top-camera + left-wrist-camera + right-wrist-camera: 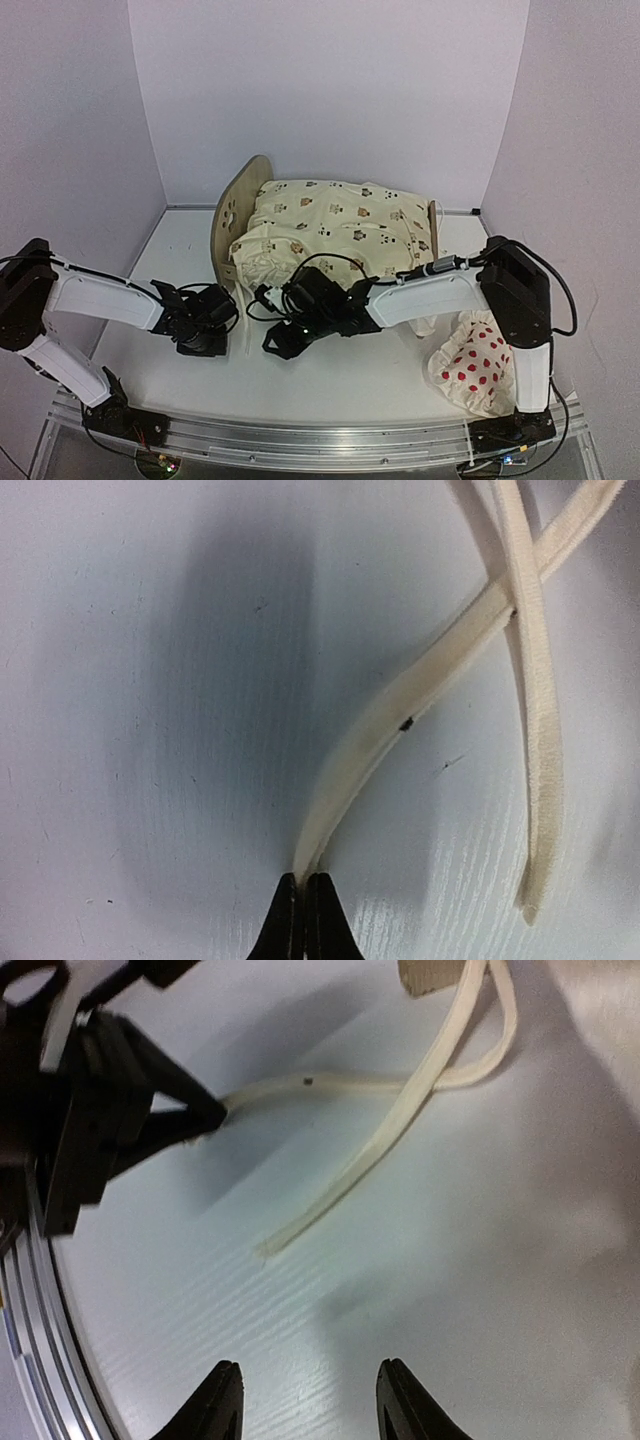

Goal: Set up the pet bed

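The pet bed [232, 215] stands at the back of the white table [330, 385], in the middle. A cream cushion [340, 225] is piled on top of it. The little pictures on the cushion are too small to make out. A white pillow with red dots [475, 365] lies near the right arm's base, well apart from the bed.

The left gripper [303, 880] has its jaws pressed together on the end of a cream strap [400, 710]. A second strap [535, 730] crosses it and lies loose (only the wrist cameras show this crossing clearly). The right gripper [309, 1365] hangs over bare table with its jaws spread and nothing between them. Its camera also sees the left gripper pinching the strap, and a bit of the bed's wood at the top edge.
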{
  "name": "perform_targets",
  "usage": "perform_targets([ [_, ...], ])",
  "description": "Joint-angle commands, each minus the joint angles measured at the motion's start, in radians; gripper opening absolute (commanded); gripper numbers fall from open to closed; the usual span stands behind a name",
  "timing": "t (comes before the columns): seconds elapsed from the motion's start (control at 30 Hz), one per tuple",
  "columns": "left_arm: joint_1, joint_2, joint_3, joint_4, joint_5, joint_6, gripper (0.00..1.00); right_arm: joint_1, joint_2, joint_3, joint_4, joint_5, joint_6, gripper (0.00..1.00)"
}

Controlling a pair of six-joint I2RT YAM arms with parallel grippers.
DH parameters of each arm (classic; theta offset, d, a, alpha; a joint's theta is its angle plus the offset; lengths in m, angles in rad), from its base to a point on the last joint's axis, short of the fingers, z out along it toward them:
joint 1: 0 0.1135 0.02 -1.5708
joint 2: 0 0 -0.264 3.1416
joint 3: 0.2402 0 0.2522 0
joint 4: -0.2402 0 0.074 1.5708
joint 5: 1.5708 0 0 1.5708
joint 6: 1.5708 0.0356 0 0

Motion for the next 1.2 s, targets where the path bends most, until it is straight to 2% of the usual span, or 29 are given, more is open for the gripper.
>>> perform_targets([
  [0.0,0.006,-0.067,0.015,0.010,-0.041,0.038,0.00,0.006,0.073,0.133,0.018,0.136,0.041,0.48],
  [0.2,0.016,-0.090,0.046,0.025,-0.071,0.066,0.00,0.003,0.161,0.255,0.028,0.301,0.040,0.50],
  [0.53,0.024,-0.120,0.043,0.061,-0.064,0.089,0.00,-0.026,0.306,0.341,0.198,0.397,0.038,0.50],
  [0.93,0.027,-0.180,0.011,0.068,-0.053,0.107,0.00,-0.030,0.422,0.282,0.629,0.493,0.000,0.46],
  [1.03,0.029,-0.187,0.006,0.070,-0.047,0.114,0.00,-0.031,0.442,0.258,0.745,0.535,-0.011,0.42],
  [1.17,0.032,-0.198,0.001,0.070,-0.042,0.121,0.00,-0.030,0.475,0.266,0.811,0.595,-0.028,0.35],
])
